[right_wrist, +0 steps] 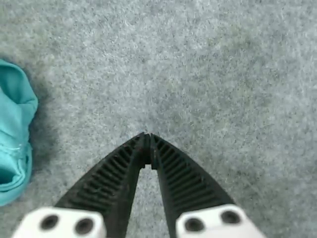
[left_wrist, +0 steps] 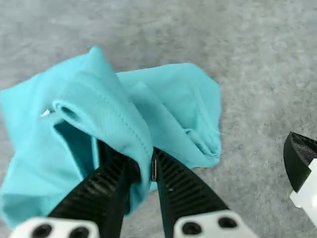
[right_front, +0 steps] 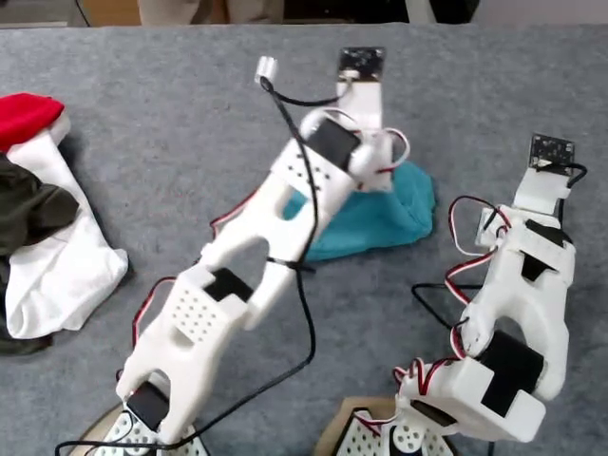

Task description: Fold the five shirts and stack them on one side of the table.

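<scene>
- The teal shirt [right_front: 389,223] is soft knit, bunched into a rumpled heap with rolled, stitched hems. It lies near the table's middle, and in the high view the left arm hides part of it.
- The left gripper [left_wrist: 143,161], black with ribbed inner faces, is clenched on a raised fold of the teal shirt.
- The right gripper [right_wrist: 147,141], a similar ribbed black wedge, is closed on nothing, its tips meeting over bare table beside the shirt's edge.
- The table [right_front: 171,142] is covered in fuzzy grey felt.
- A pile [right_front: 57,275] of red, white and dark garments lies crumpled at the high view's left edge, cut off there. Their shapes are hard to make out.
</scene>
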